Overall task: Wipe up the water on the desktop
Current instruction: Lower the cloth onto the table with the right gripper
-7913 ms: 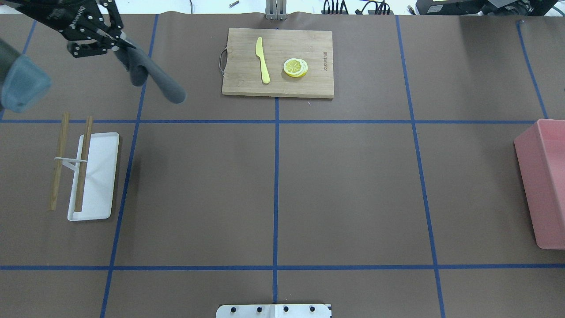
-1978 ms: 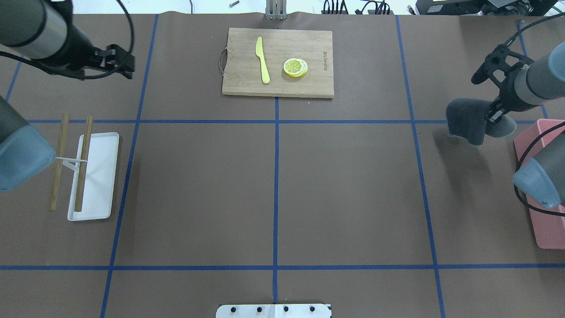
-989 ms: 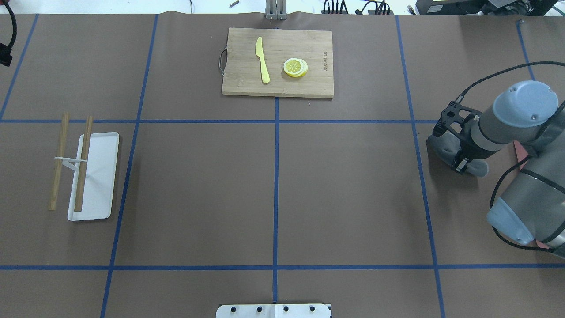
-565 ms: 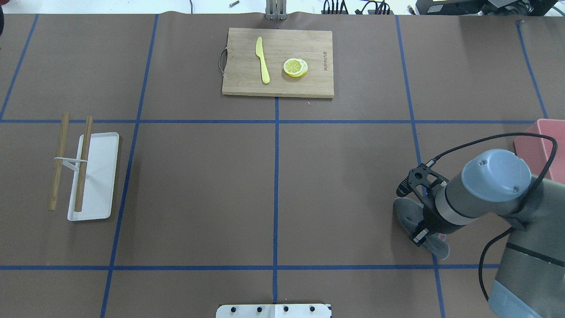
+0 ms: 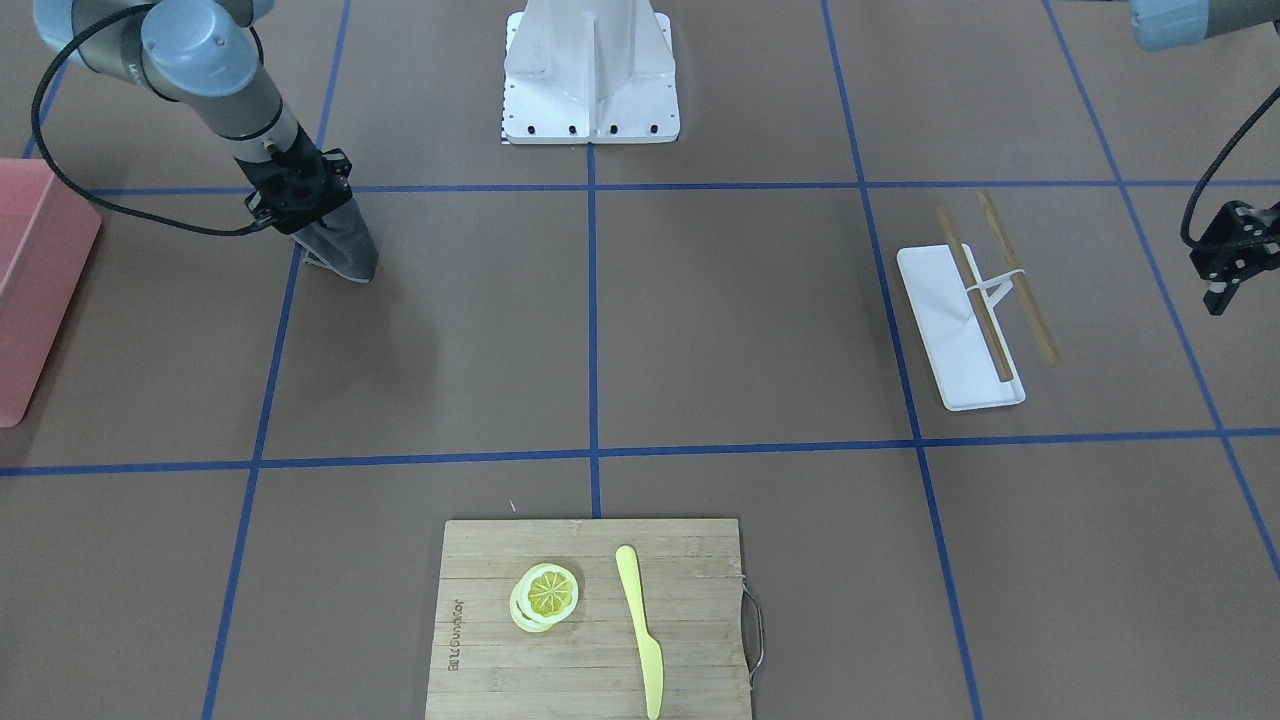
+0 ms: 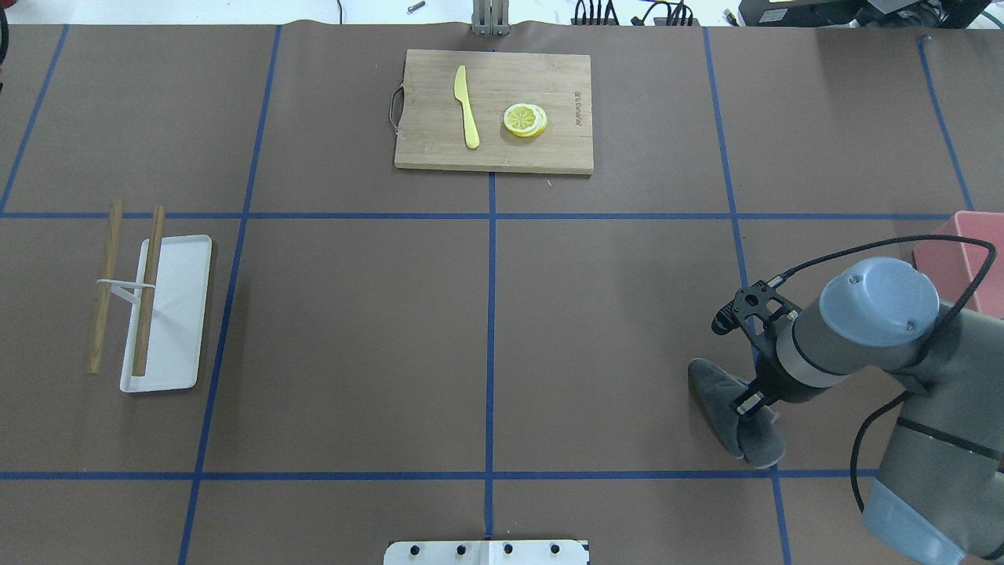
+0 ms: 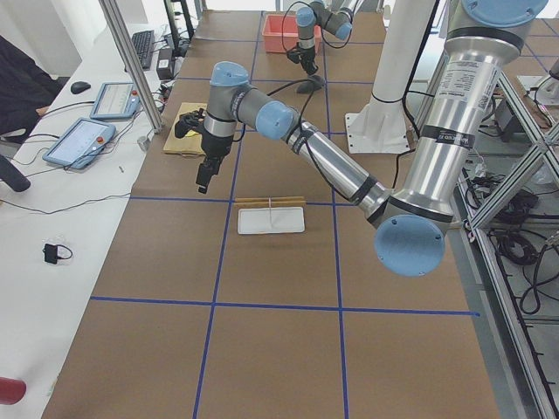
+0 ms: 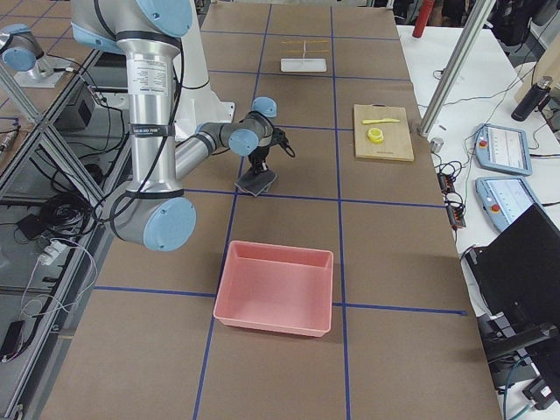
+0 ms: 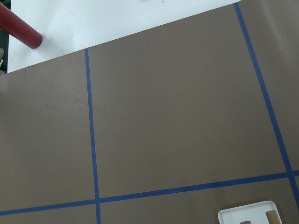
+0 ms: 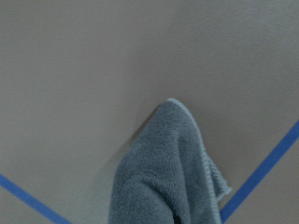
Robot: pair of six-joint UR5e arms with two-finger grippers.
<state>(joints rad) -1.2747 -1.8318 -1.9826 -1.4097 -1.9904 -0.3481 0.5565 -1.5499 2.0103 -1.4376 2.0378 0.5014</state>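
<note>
Across the front-facing view, the matte brown desktop (image 5: 760,320) carries blue tape lines (image 5: 592,330). The right gripper (image 5: 308,213) pinches a fuzzy grey cloth (image 5: 345,250) whose lower end meets the desktop. Overhead, the cloth's long axis runs diagonally. I cannot tell how wide the left gripper (image 5: 1228,262) stands.

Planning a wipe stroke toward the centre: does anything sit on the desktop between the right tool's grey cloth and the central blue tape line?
Nothing visible does. The grey cloth held by the right tool rests on the desktop, and the stretch toward the central tape line shows nothing; the cutting board lies farther away.
</note>
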